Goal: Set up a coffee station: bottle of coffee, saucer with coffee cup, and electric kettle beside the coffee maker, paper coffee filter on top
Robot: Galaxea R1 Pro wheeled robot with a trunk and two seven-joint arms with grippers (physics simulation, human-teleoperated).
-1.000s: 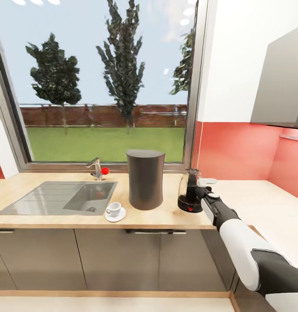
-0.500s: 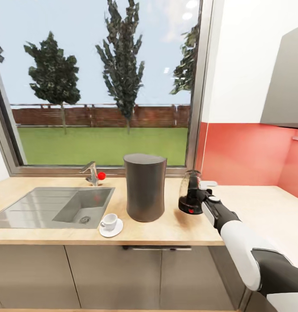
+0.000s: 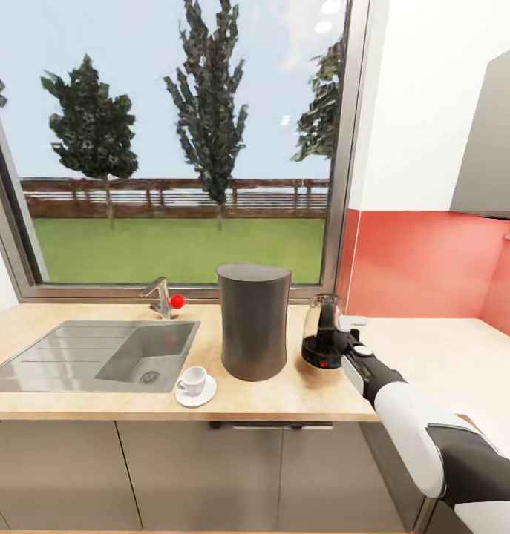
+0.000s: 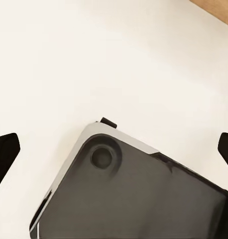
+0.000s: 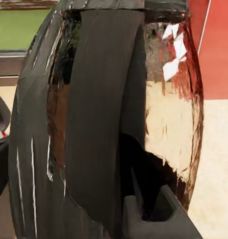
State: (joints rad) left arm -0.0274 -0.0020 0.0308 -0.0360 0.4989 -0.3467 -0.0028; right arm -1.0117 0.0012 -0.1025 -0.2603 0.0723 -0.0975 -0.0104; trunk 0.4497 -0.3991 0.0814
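The coffee maker (image 3: 253,322), a tall dark cylinder, stands on the wooden countertop (image 3: 321,397) right of the sink. A white coffee cup (image 3: 193,381) sits on a white saucer (image 3: 204,399) at its front left. Right of the coffee maker is the electric kettle (image 3: 321,319), clear glass on a black base, with its base at counter level. My right gripper (image 3: 342,343) is shut on its black handle (image 5: 104,124), seen close up in the right wrist view. My left gripper (image 4: 114,152) is open, with a dark fingertip (image 4: 4,154) at each side over the robot's own base.
A steel sink (image 3: 76,356) with a faucet (image 3: 162,295) takes up the counter's left part, under a big window. A red backsplash (image 3: 418,267) and a grey wall cabinet (image 3: 492,141) are at the right. The counter runs on into the right corner.
The head view has come closer and shifted a little. The kettle in my right gripper now stands slightly nearer the coffee maker.
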